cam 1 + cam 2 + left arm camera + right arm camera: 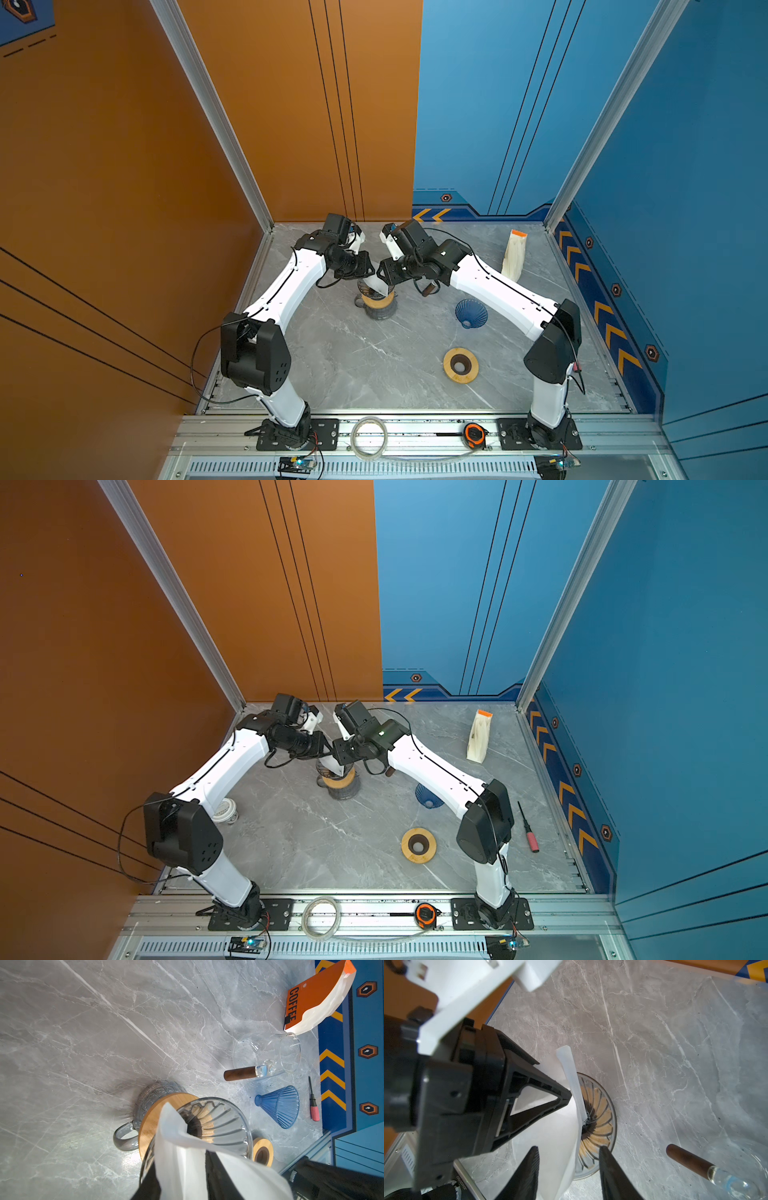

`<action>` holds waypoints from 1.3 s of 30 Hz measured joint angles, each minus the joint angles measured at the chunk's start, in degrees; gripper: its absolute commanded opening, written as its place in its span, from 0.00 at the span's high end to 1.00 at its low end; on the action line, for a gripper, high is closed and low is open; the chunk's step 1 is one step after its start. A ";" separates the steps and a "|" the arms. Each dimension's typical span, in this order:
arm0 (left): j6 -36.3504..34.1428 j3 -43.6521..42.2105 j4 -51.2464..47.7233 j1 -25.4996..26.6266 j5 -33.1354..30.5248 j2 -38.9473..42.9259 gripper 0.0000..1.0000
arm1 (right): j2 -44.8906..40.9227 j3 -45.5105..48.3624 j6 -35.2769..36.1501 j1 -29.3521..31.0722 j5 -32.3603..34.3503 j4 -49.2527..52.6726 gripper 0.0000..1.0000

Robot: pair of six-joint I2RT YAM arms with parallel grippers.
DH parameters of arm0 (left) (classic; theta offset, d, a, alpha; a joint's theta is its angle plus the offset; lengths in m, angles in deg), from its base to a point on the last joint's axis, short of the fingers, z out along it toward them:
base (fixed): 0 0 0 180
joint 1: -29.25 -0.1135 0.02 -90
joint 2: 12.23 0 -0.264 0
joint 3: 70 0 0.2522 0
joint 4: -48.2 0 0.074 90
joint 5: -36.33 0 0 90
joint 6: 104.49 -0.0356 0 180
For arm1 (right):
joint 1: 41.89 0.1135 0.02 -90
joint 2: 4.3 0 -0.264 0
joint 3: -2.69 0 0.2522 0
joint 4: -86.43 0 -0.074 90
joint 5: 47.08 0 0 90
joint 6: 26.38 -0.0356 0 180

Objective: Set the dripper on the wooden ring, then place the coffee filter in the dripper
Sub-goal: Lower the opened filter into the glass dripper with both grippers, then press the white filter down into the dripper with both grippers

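- The coffee filter (187, 1157) is standing tip-down in the dripper (226, 1124). Its point is reaching toward the centre hole and its upper half is leaning out over the rim, so it is not yet seated.
- The left pincer (180, 1164) is bracketing the filter's upper part, one finger either side of the paper with a modest gap showing. Whether it is pinching or only touching, I cannot tell.
- The right pincer (568, 1153) is hovering with its jaws apart. The filter's side is running between them, and neither finger is visibly pressing.
- Judgement: seating is the step in hand. The paper is needing to be tipped upright and centred over the hole, then eased down until its wall is lying against the ribs all round. A sideways shove is risking a crumple or a nudged stack.
- The dripper is looking like clear glass with spiral ribs. It is sitting in a pale wooden collar (147, 1126) on a grey embossed mug (155, 1088), a tall and probably top-heavy stack.
- The filter is thin white paper, cone-folded, with a crimped seam (575, 1088) running down one side. It is looking limp and easily creased.
- The bench (83, 1043) is showing grey veined stone, smooth and glossy.
- A blue ribbed cone (280, 1105) and a spare wooden ring (262, 1152) are lying near.
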State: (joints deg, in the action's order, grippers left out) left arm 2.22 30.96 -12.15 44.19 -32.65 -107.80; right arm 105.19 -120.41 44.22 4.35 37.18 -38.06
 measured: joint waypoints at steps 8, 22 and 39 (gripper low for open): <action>1.20 0.00 -0.28 0.00 -1.07 3.72 0.63 | 1.42 -1.97 -0.15 -0.55 0.46 1.16 0.58; 2.14 -4.70 -1.49 0.00 -3.91 7.50 0.62 | 5.27 -4.22 -0.17 -0.59 4.31 5.18 0.57; 1.62 -4.70 -2.54 0.00 -5.64 5.22 0.60 | 7.85 -5.27 -0.39 -0.85 7.15 7.45 0.55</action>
State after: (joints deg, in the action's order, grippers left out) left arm 3.84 26.26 -14.69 44.19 -38.29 -102.58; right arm 113.04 -125.67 43.82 3.49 44.33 -30.60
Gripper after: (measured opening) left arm 0.403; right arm 0.448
